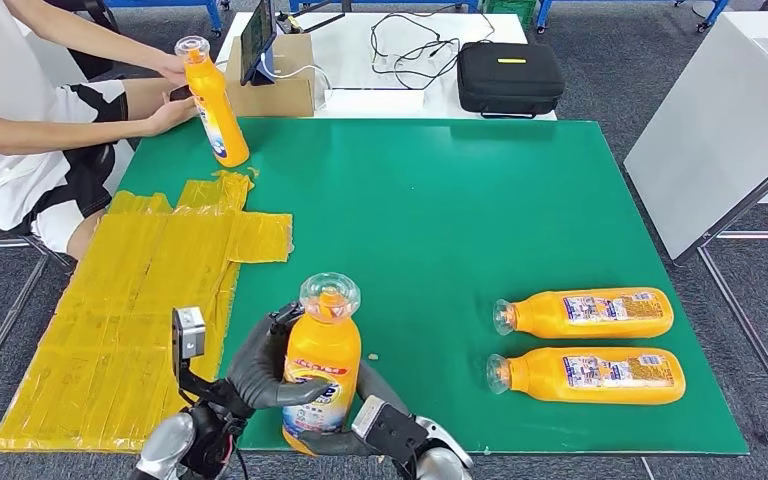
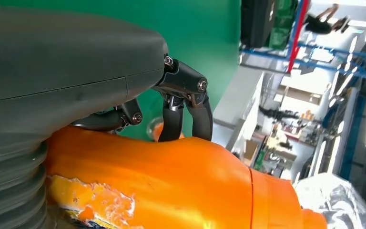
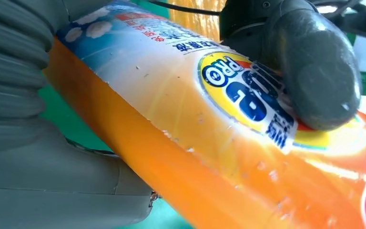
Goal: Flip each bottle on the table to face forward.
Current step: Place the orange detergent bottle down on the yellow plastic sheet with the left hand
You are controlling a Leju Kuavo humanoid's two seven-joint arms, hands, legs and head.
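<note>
An orange bottle (image 1: 322,370) with a clear cap is held upright above the front edge of the green table (image 1: 440,200), label toward me. My left hand (image 1: 260,365) wraps around its body from the left, and my right hand (image 1: 390,425) is open at its lower part on the right. In the left wrist view dark fingers (image 2: 190,105) curl over the orange bottle (image 2: 171,176). In the right wrist view a grey thumb (image 3: 314,71) presses on the label of the bottle (image 3: 195,133). Two more orange bottles (image 1: 585,313) (image 1: 590,375) lie on their sides at the right.
A person sits at the far left; another orange bottle (image 1: 215,105) stands upright on the table corner. Yellow sheeting (image 1: 130,300) covers the table's left side. A cardboard box (image 1: 275,90) and black case (image 1: 510,75) sit behind; a white table (image 1: 710,130) stands at the right.
</note>
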